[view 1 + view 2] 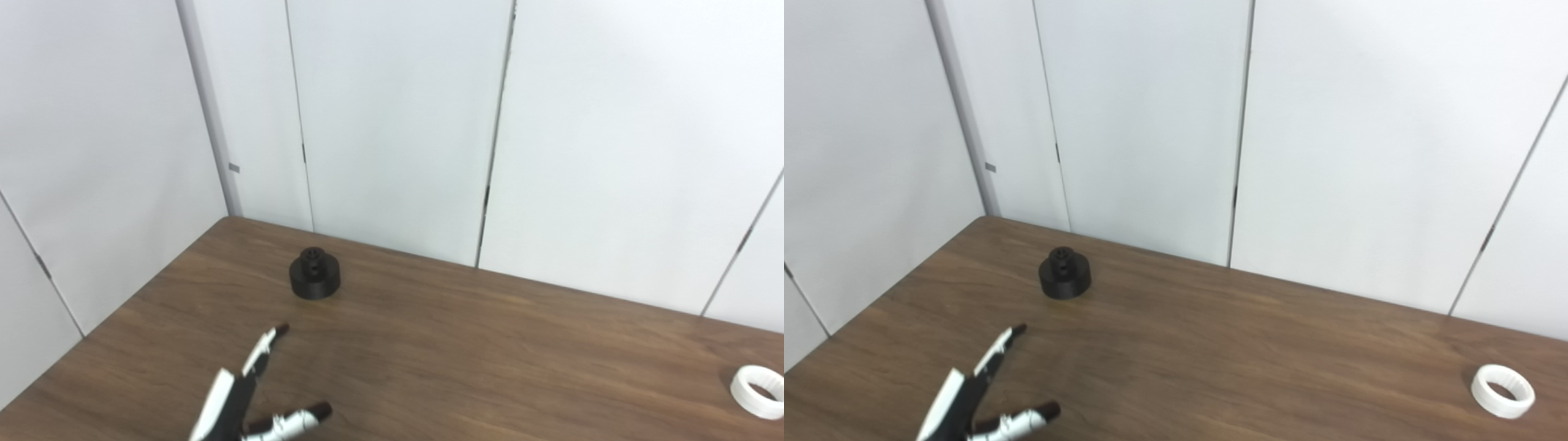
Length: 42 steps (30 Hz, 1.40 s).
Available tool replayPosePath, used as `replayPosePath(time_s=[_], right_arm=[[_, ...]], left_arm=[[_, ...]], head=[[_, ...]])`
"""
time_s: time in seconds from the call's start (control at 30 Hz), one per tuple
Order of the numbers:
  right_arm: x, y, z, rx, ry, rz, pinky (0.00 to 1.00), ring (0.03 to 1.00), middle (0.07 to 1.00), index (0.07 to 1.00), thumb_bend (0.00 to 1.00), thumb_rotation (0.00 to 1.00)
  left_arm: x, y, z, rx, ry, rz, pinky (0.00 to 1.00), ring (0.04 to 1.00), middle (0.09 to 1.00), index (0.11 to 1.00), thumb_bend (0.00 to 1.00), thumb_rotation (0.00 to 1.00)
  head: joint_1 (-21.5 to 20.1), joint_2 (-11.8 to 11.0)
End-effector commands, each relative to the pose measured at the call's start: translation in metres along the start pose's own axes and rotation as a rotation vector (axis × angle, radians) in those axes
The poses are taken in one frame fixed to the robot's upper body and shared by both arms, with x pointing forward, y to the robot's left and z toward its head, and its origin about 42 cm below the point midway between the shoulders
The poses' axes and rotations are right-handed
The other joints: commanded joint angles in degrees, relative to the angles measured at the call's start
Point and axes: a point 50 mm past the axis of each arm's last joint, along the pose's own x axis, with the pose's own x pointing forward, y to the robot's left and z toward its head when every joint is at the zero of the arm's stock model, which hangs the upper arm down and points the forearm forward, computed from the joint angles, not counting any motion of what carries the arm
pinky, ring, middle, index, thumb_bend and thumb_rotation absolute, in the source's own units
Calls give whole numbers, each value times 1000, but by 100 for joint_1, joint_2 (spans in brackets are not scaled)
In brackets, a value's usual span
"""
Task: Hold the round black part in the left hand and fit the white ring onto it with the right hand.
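A round black plastic part (pixel 314 275), a squat cylinder with a smaller toothed hub on top, stands upright on the dark wood-grain table (pixel 465 355), towards the far left corner near the white wall panels (pixel 398 122). Well apart from it, at the table's right edge, a white plastic ring (pixel 1502 391) lies flat with its opening facing up. The robot's white-and-black left hand (pixel 254 398) comes in from the bottom left, above the tabletop on the near side of the black part and not touching it; its fingers (pixel 264 347) are stretched straight out and the thumb splayed off to the side, holding nothing. The right hand is out of sight. Nothing here carries any brand, label or lettering that I can read.
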Motion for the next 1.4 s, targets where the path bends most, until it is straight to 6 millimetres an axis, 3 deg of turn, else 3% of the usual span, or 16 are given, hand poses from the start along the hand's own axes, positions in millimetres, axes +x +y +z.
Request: replayPosePath(time_s=[0.0,0.2,0.43,0.97,1.17,1.37], right_arm=[[5,-3,13,-27,-69,1,1000,1000,1000,1000,598,1000],[5,-3,13,-49,-66,-7,1000,1000,993,1000,592,1000],[3,-1,14,-65,-56,-23,1000,1000,1000,1000,618,1000],[3,-3,14,-41,-59,-24,1000,1000,1000,1000,632,1000],[3,-5,14,-26,-53,-23,1000,1000,1000,1000,647,1000],[3,-3,13,-32,-53,-23,1000,1000,1000,1000,647,1000]], left_arm=[[12,22,9,156,-53,48,1000,1000,1000,975,993,517],[45,39,15,408,-87,90,1000,1000,1000,961,987,578],[82,52,12,560,-53,96,1000,1000,1000,953,1000,693],[172,67,-20,749,74,48,1000,1000,1000,949,1000,701],[208,64,-31,780,128,44,1000,1000,1000,934,1000,655],[232,60,-32,777,160,15,1000,1000,1000,935,1000,686]], head=[[3,0],[6,22],[23,55],[-3,79],[-10,88],[-66,80]])
